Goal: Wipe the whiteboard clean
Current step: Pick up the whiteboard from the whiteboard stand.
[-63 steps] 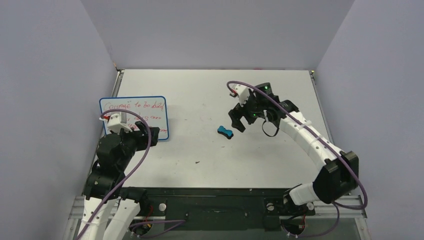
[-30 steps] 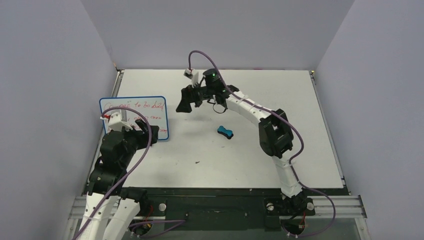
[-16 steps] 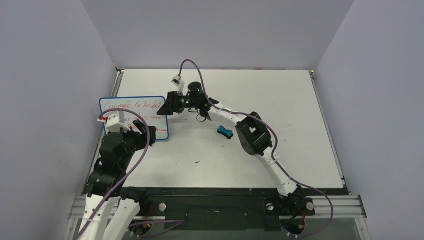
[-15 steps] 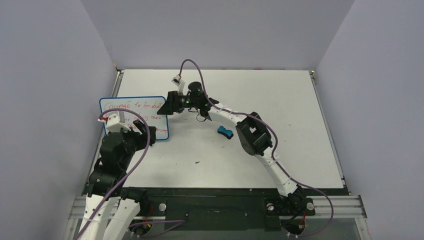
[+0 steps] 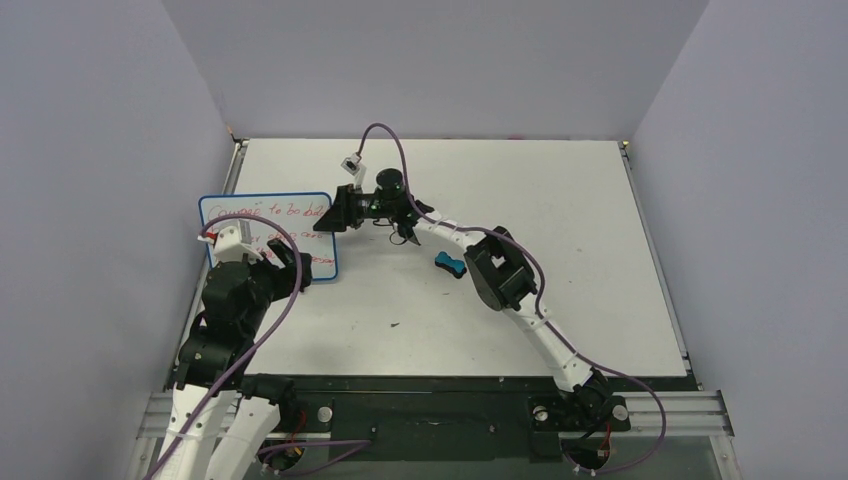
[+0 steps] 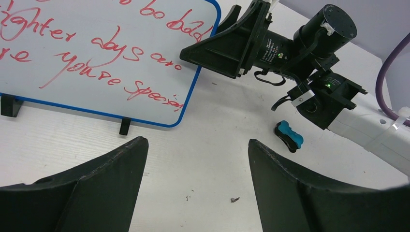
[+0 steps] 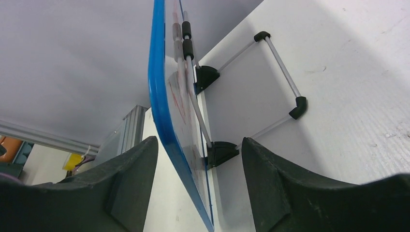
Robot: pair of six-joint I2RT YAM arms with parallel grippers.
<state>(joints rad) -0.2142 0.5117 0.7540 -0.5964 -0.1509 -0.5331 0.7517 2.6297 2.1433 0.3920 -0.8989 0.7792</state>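
The whiteboard (image 5: 262,222), white with a blue rim and red handwriting, stands tilted on its wire stand at the table's left. It also shows in the left wrist view (image 6: 87,53) and edge-on in the right wrist view (image 7: 158,96). My right gripper (image 5: 330,217) is open, with its jaws on either side of the board's right edge (image 7: 199,145), not pressing it. My left gripper (image 5: 291,263) is open and empty (image 6: 193,142), in front of the board. The blue-and-black eraser (image 5: 450,264) lies on the table, apart from both grippers.
The board's wire stand with black feet (image 7: 283,72) rests behind it. The right arm (image 5: 500,270) stretches across the table's middle, past the eraser (image 6: 289,136). Purple walls close in the left, back and right. Small dark specks (image 6: 234,198) lie on the table.
My right arm has swung left from near the eraser to the whiteboard's right edge, and its open jaws now straddle it. My left arm has barely moved.
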